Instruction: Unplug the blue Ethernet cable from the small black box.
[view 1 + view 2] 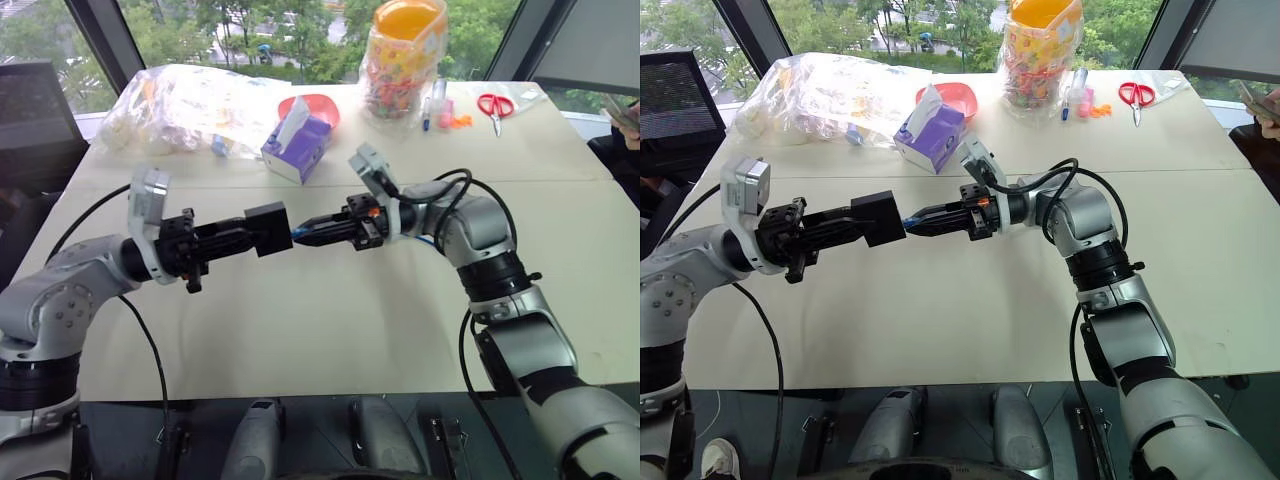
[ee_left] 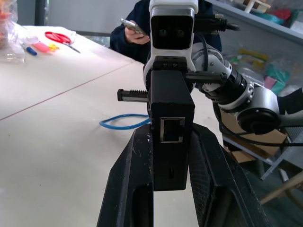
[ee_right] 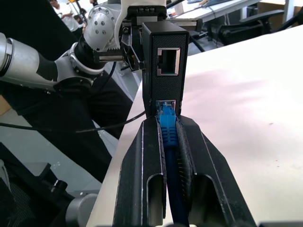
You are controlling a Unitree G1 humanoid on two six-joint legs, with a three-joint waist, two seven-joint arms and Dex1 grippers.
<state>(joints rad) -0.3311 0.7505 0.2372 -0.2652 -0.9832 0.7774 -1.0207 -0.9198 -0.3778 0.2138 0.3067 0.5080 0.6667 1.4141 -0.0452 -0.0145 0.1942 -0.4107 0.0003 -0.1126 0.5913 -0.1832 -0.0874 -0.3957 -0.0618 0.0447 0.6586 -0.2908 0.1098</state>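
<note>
left gripper clamps the small black box; right gripper pinches the blue ethernet cable beside the box, its plug seemingly seated, tip hidden.

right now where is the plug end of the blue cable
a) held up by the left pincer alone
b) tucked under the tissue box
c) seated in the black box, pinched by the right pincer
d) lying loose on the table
c: in the right wrist view the blue Ethernet cable plug sits in the small black box port, between the right pincer fingers, while the left pincer holds the box.
</note>
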